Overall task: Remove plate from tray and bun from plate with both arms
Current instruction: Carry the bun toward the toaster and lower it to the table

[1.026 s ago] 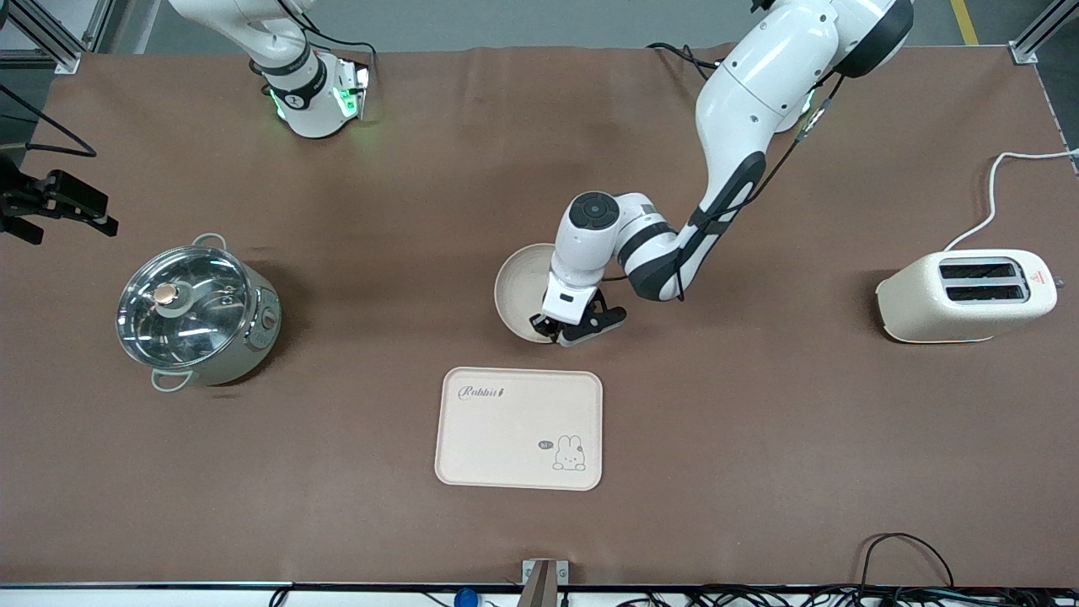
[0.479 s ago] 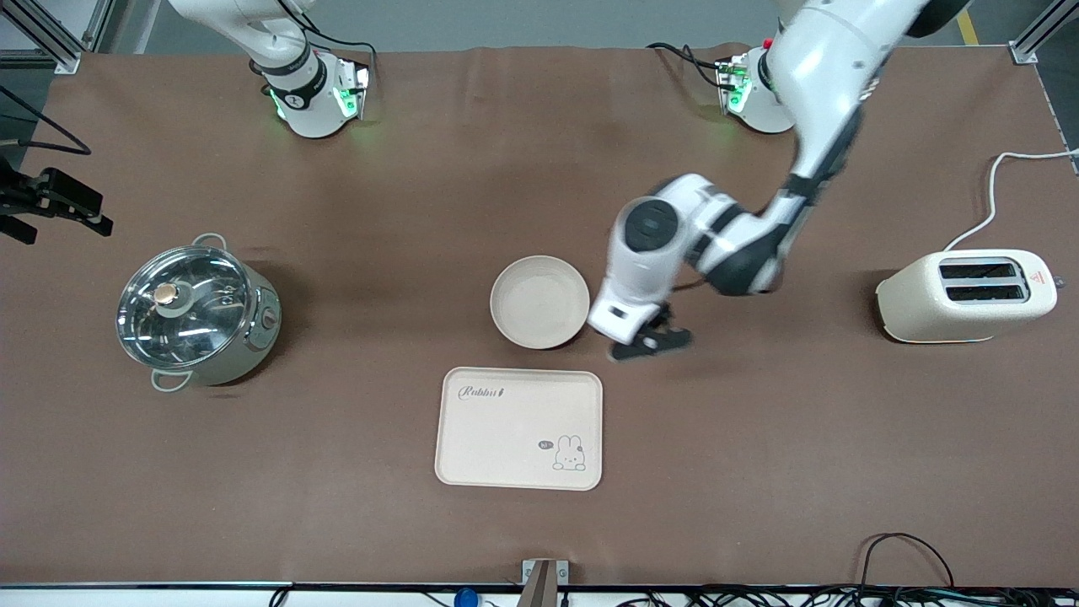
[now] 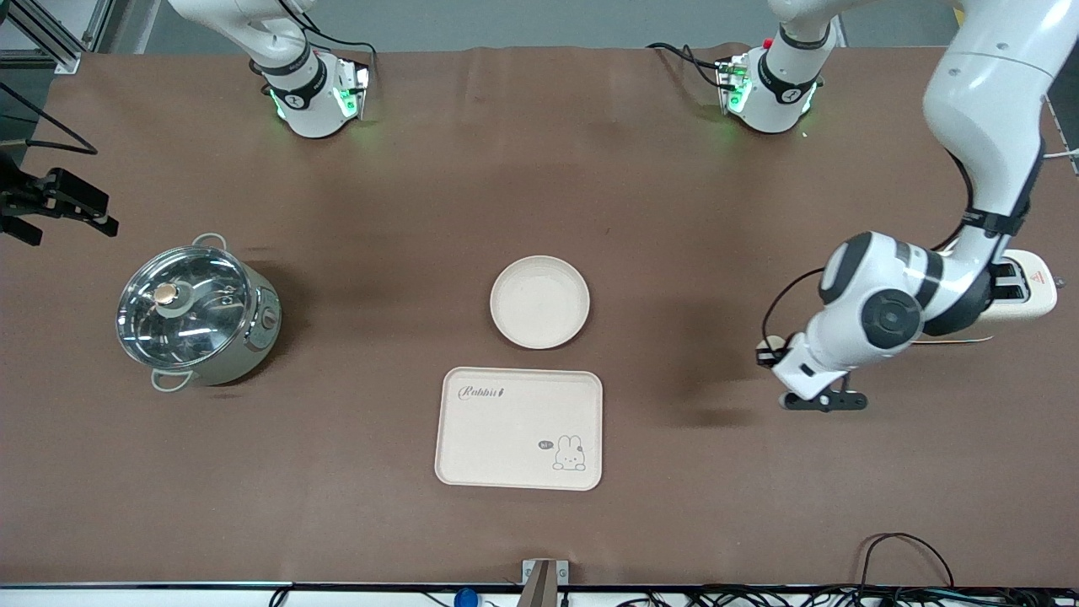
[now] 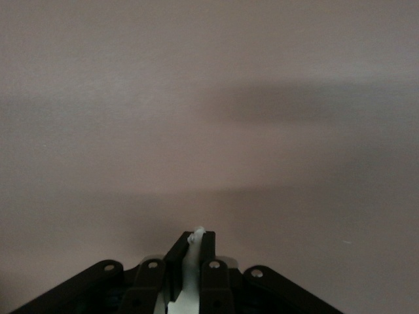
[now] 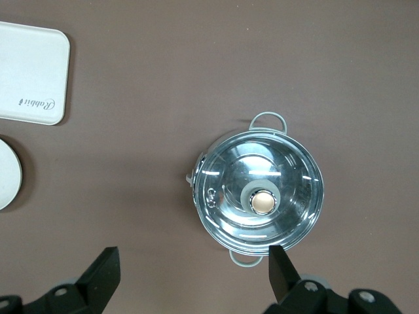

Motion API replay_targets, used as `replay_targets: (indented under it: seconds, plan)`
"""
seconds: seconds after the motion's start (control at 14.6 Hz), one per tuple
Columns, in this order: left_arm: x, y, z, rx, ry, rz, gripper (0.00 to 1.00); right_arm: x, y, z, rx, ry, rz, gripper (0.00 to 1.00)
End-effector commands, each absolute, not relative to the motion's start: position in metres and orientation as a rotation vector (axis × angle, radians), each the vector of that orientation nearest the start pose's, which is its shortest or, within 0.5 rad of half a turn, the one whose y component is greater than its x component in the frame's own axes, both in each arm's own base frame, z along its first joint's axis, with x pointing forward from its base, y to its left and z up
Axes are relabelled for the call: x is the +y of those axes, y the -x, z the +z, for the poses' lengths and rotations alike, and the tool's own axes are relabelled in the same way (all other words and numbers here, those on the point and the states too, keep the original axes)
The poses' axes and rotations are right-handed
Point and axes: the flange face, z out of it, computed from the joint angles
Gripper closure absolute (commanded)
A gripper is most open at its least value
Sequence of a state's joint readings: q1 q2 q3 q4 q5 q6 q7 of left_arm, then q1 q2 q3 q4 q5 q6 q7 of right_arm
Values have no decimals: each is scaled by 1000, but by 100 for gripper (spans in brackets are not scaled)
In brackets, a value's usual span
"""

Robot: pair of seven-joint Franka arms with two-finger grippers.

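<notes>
Near the middle of the table (image 3: 674, 523) the plate (image 3: 539, 302) lay flat and bare, with the rabbit tray (image 3: 519, 428) just beside it, closer to the front camera edge. Nothing touched the plate. The bun could not be made out anywhere on the cloth. Toward the left arm's end, the left gripper (image 3: 822, 401) hung over bare brown cloth beside the toaster (image 3: 1030, 287), which the arm's wrist partly covered. In the left wrist view its fingers (image 4: 174, 261) stood pressed close together on a thin white sliver, with only cloth under them. At the right arm's end of the table the lidded pot (image 3: 195, 312) stood alone. The right gripper (image 5: 193, 278) waited high over the pot, its fingers (image 5: 105, 271) spread wide apart and holding nothing.
</notes>
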State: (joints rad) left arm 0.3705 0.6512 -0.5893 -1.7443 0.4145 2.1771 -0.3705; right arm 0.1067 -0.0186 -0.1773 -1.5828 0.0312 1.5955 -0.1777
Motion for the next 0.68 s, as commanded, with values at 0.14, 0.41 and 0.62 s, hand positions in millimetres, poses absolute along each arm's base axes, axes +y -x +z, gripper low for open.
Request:
replay_targets:
  seconds: [0.14, 0.41, 0.62]
  plan:
    - [-85, -653, 214, 122, 3131, 75, 0, -34, -553, 629, -172, 3113, -36, 0]
    - [-79, -664, 251, 100, 3100, 44, 0, -34, -553, 629, -174, 3114, -38, 0]
    - [-95, -678, 338, 45, 3123, 34, 0, -34, -554, 628, -177, 3114, -40, 0]
